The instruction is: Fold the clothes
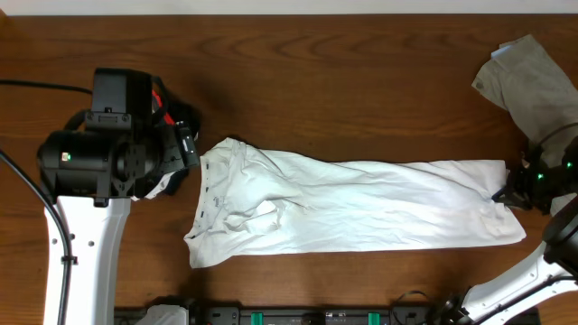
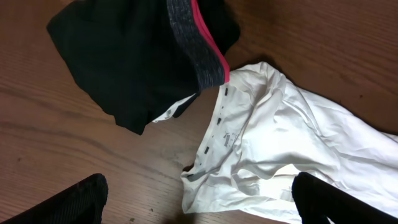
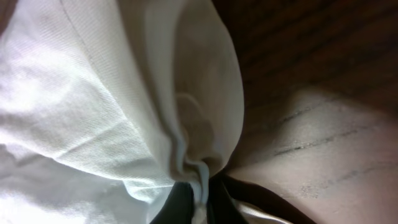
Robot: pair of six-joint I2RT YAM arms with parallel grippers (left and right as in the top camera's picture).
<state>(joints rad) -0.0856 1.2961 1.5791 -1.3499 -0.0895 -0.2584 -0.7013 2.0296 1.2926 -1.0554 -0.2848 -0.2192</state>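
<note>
My right pincer [image 3: 202, 199] is pressed together on a bunched corner of the white trousers, with the cloth gathered into a ridge right at its tips. The hem end lies directly under it, and the body runs away from it in a long flattened band across the table [image 1: 316, 63]. I judge this to be a straightening pull before a fold. I would lift only enough to clear the wood, pull the corner away from the waistband, and keep the pinch square so the cloth neither twists nor slips. At the far end my left pincer [image 2: 202, 205] hangs spread wide near the waistband, gripping nothing; it could pin that end if the trousers drag. Just beyond its tips the black garment [image 2: 124, 62], with its red-edged grey waistband [image 2: 202, 53], lies partly over the trousers' waist and might snag. The khaki-grey garment [image 1: 533, 81] sits beyond my right pincer, apart from the trousers. The lettering inside the waistband is too small to read.
</note>
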